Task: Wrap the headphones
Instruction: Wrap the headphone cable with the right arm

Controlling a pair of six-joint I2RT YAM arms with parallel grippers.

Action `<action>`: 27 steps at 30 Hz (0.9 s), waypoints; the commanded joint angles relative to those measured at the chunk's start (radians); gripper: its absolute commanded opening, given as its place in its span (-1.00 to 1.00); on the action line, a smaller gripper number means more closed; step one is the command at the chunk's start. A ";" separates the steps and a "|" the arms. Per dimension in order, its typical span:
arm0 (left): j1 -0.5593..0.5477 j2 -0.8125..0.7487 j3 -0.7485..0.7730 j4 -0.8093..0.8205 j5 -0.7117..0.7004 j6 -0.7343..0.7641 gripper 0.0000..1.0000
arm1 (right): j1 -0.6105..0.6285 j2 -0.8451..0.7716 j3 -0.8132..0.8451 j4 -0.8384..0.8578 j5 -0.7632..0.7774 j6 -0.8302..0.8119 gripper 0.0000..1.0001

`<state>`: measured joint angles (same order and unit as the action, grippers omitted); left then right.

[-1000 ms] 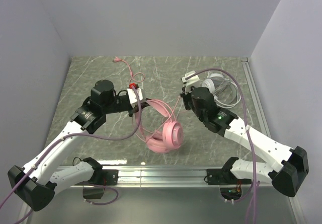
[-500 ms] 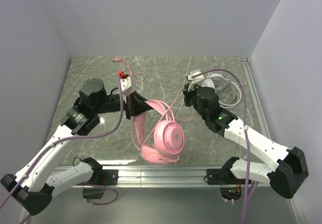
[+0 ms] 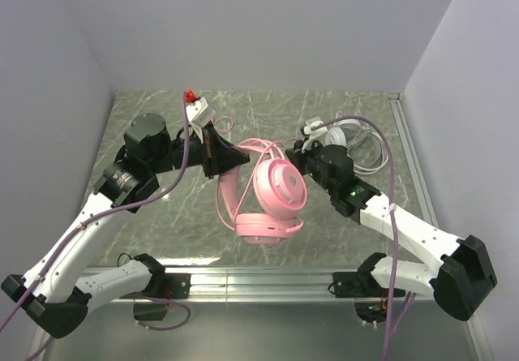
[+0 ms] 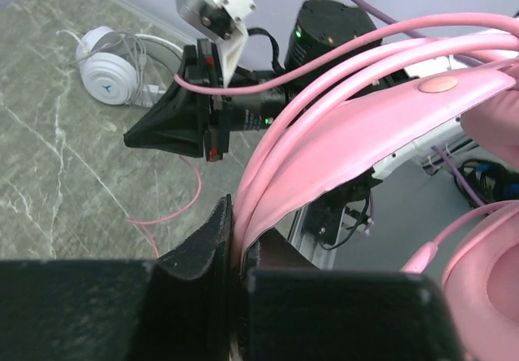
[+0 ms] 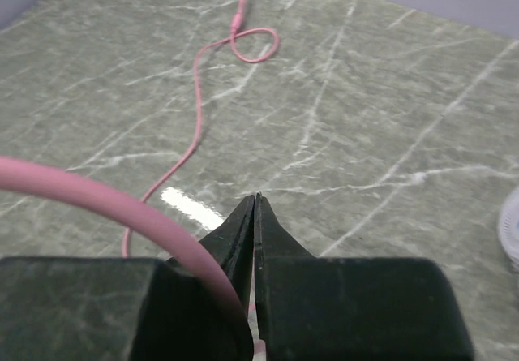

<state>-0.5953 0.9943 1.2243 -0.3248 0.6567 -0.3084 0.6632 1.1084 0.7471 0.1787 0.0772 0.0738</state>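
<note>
On our left, the left gripper (image 3: 233,160) has its jaws clamped on the pink headset's (image 3: 276,186) band, cups hanging over mid-desk (image 3: 162,215). The right gripper's (image 3: 293,160) jaws are pressed together, pinching the pink cord (image 5: 81,189). Back right, the white headset (image 3: 345,138) lies on the desk.

two padded over-ear headsets: one all-pink plastic headset (image 3: 280,189) with one long pink cord (image 5: 195,126), one white-grey headset (image 4: 105,73). two white-and-black robot arms: left arm (image 3: 81,231), right arm (image 3: 405,227). one grey-green marbled tabletop (image 5: 365,69).
</note>
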 commanded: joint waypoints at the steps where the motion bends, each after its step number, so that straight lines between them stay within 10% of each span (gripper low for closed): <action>1: -0.004 0.018 0.101 0.027 -0.045 -0.129 -0.99 | -0.011 0.017 -0.028 0.110 -0.073 0.047 -0.81; 27: -0.004 0.271 0.510 -0.336 -0.604 -0.093 -0.99 | -0.008 0.145 -0.216 0.367 -0.185 0.277 -1.00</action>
<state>-0.5957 1.2663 1.6573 -0.6971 0.1528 -0.3687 0.6582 1.2701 0.5499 0.4770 -0.1234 0.3218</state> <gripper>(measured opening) 0.093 0.007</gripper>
